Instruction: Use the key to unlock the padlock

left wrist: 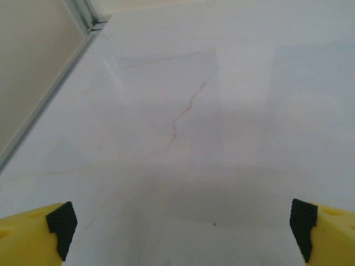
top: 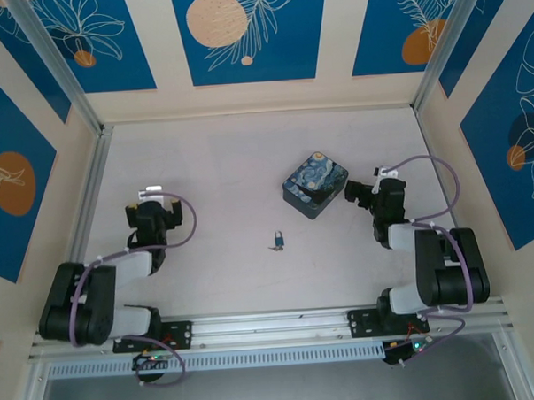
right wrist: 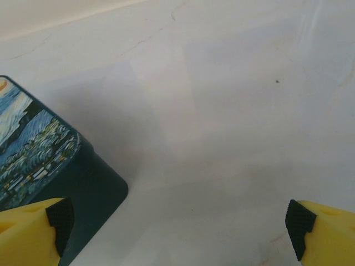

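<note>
Spotted the padlock (top: 278, 241) lying mid-worktop (top: 212, 167), touched by nothing, near the painted tin (top: 314, 185) on its arm-ward side. Found the left tool (left wrist: 182, 224) spread wide over bare surface, empty. Found the right tool (right wrist: 177, 221) equally wide, empty, close beside the tin.

From above, the padlock (top: 278, 242) is appearing as a tiny speck on the counter (top: 213, 193), too small for telling its shackle's state or a key apart. At the right wrist, the tin (right wrist: 33, 149) is running off the left edge, its near corner hiding behind a finger (right wrist: 30, 235) of the right tool (right wrist: 179, 226).
</note>
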